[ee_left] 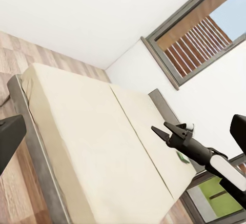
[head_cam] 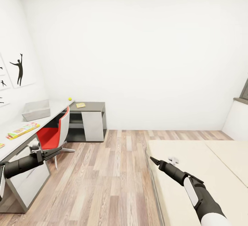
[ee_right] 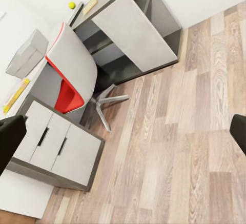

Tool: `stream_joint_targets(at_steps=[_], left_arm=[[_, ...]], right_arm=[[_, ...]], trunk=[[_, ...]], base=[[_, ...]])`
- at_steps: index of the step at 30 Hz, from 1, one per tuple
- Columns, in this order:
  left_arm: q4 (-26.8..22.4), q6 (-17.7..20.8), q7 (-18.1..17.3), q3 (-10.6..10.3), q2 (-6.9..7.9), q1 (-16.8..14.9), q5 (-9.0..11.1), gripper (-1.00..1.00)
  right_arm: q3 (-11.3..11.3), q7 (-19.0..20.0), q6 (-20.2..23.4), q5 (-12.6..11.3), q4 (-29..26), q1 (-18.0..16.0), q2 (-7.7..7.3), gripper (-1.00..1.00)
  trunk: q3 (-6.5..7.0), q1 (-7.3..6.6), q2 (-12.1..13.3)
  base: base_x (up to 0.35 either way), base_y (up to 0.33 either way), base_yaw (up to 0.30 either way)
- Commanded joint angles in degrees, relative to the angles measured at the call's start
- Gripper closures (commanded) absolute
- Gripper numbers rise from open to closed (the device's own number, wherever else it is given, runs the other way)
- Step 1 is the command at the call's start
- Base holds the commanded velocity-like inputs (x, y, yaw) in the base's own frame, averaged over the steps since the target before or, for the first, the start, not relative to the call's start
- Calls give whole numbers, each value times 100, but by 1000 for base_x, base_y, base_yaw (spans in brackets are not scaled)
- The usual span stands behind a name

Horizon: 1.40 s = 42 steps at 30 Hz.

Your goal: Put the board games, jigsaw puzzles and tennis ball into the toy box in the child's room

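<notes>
At the left of the frame the table (head_cam: 51, 113) is carrying one grey toy box (head_cam: 36, 110), one tennis ball (head_cam: 70, 99), and one colourful board game (head_cam: 24, 130). The left gripper (head_cam: 59, 149) and the right gripper (head_cam: 152, 160) are hanging empty; their jaws are apart.

My room is evenly and brightly lit, with soft, diffuse light; the far wall (head_cam: 137, 46) glows near white, almost washed out; shadows are faint, only darker under the tabletop (head_cam: 20, 133) at the left; daylight shows through the window (ee_left: 205, 34) beyond the bed (ee_left: 92, 147); my head view bends lines at its edges; renders slightly soft, no glare.
</notes>
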Motion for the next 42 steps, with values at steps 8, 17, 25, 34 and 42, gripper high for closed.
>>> stream_joint_targets(at_steps=[8,17,25,34,42], left_arm=[[-4,52,-50,7,-2,-5,-59,-100],[-4,51,-50,7,-2,-5,-59,-100],[-4,51,-50,7,-3,-5,-59,-100],[-4,51,-50,7,-4,-5,-59,-100],[-4,51,-50,7,-4,-5,-59,-100]], right_arm=[[-9,20,50,-48,1,-2,1,-100],[-11,21,49,-48,1,-2,0,-100],[-11,21,48,-48,1,-2,-6,-100],[-9,21,49,-48,1,-2,-6,-100],[-9,21,50,-48,1,-2,-6,-100]], trunk=[[-3,3,-5],[-3,3,-5],[-3,3,-5],[-3,3,-5],[-3,3,-5]], base=[[0,-212,0],[0,-247,0],[0,-250,0],[0,-250,0],[0,-250,0]])
